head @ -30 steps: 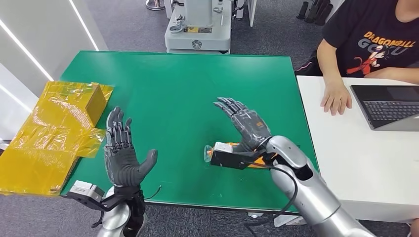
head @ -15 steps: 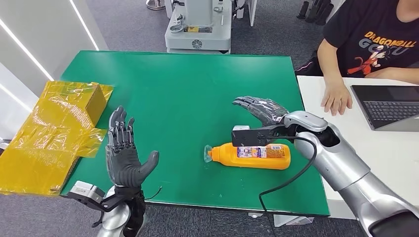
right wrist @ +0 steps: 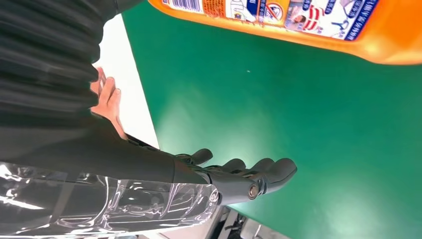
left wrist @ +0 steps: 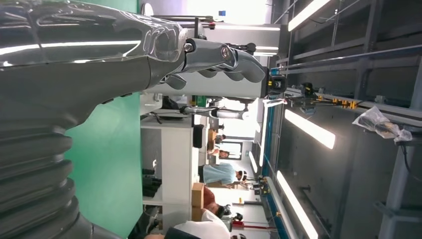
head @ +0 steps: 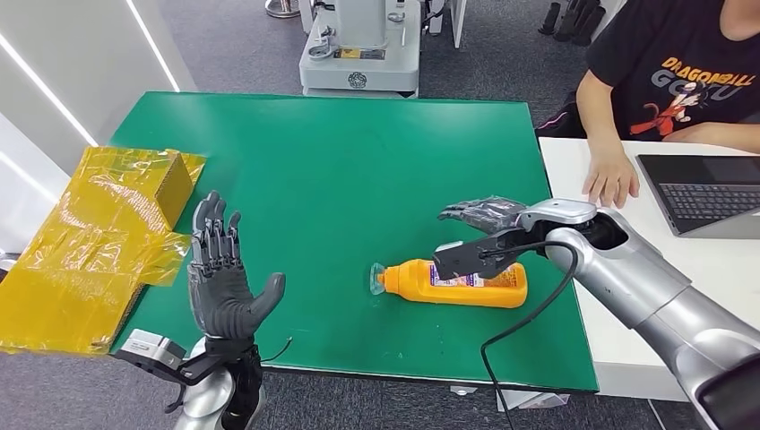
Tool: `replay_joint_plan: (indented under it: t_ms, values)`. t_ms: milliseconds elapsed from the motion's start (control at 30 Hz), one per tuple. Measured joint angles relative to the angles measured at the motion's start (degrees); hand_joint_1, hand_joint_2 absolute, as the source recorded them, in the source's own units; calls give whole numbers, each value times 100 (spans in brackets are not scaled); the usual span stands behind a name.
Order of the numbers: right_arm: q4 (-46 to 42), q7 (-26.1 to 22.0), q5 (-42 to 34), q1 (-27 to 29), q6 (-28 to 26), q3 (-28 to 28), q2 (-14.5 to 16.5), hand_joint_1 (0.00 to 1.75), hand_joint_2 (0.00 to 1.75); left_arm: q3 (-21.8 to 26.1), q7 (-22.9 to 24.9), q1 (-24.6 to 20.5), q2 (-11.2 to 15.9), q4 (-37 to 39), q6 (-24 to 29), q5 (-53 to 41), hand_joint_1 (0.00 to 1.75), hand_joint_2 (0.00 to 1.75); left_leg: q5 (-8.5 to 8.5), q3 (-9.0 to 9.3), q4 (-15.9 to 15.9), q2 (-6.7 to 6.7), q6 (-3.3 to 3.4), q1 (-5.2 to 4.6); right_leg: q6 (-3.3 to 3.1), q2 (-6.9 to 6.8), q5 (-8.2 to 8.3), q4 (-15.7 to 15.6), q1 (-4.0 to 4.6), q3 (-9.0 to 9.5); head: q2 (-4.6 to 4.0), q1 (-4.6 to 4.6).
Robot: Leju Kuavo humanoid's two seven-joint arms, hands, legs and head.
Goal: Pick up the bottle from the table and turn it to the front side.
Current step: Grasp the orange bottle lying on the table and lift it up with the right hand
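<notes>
An orange bottle (head: 453,284) lies on its side on the green table (head: 341,161), its clear cap pointing left and a printed label facing up. The right wrist view shows the bottle (right wrist: 298,25) and its label close by. My right hand (head: 484,215) hovers just behind the bottle's far end, fingers extended and apart, holding nothing; the right hand (right wrist: 234,177) is above bare green surface there. At the table's near left edge my left hand (head: 220,278) is raised upright, fingers spread, with nothing in it. The left hand (left wrist: 149,55) is seen from behind in the left wrist view.
Yellow wrapped packaging (head: 99,233) lies on the table along its left edge. A white table (head: 663,296) at the right carries a laptop (head: 708,193); a person (head: 681,72) sits there with a hand (head: 609,175) resting on it. Grey equipment (head: 358,54) stands beyond the far edge.
My right arm swung right and back off the bottle, uncovering it, then lowered toward the bottle's far end. The bottle lies where it was. My left hand stayed put.
</notes>
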Motion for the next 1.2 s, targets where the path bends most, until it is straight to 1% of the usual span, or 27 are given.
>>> replay_joint_plan:
  t_ms: [200, 333, 500, 633, 833, 1033, 1200]
  values:
    - [63, 23, -213, -47, -33, 211, -58, 0, 175, 0, 0, -2, 0, -2, -2, -1, 0, 175, 0, 1, 0, 0, 0, 1, 0, 0, 0, 0, 0, 0, 0, 0]
    - [114, 63, -489, -44, -118, 431, -127, 0, 175, 0, 2, -3, 0, -1, -1, -4, 0, 175, 0, 1, 0, 0, 0, 1, 0, 0, 0, 0, 0, 0, 0, -1]
    - [225, 127, -585, 89, -455, 645, -173, 0, 175, 0, 1, -3, 0, -1, 28, -5, 0, 175, 0, 1, 0, -1, 0, 1, 0, 0, 0, -1, 1, 0, 0, 0]
    - [472, 122, -578, 230, -701, 765, -164, 0, 175, 0, 4, -2, 1, 1, 57, -17, 0, 175, 0, -1, -1, -1, 0, 0, 0, -1, 0, 0, 0, 0, 0, -1]
    - [985, 93, -359, 434, -977, 837, -28, 0, 175, 0, 5, -2, 0, 9, 76, -13, 0, 175, 0, -1, -1, -1, 0, 1, 0, -1, 0, 0, 1, 0, 0, 0]
    - [1548, 467, 30, 712, -1681, 749, 172, 0, 175, 0, 55, -1, -4, 9, -92, 162, 0, 175, 0, -2, -1, -3, 0, 0, 0, -3, 0, 0, 1, 0, 0, -1]
    - [1820, 552, 102, 751, -1805, 626, 273, 0, 175, 0, 55, -3, -5, 9, -70, 133, 0, 175, 0, 1, -1, -1, 0, 1, 0, -1, 0, -2, 1, 1, 0, 0]
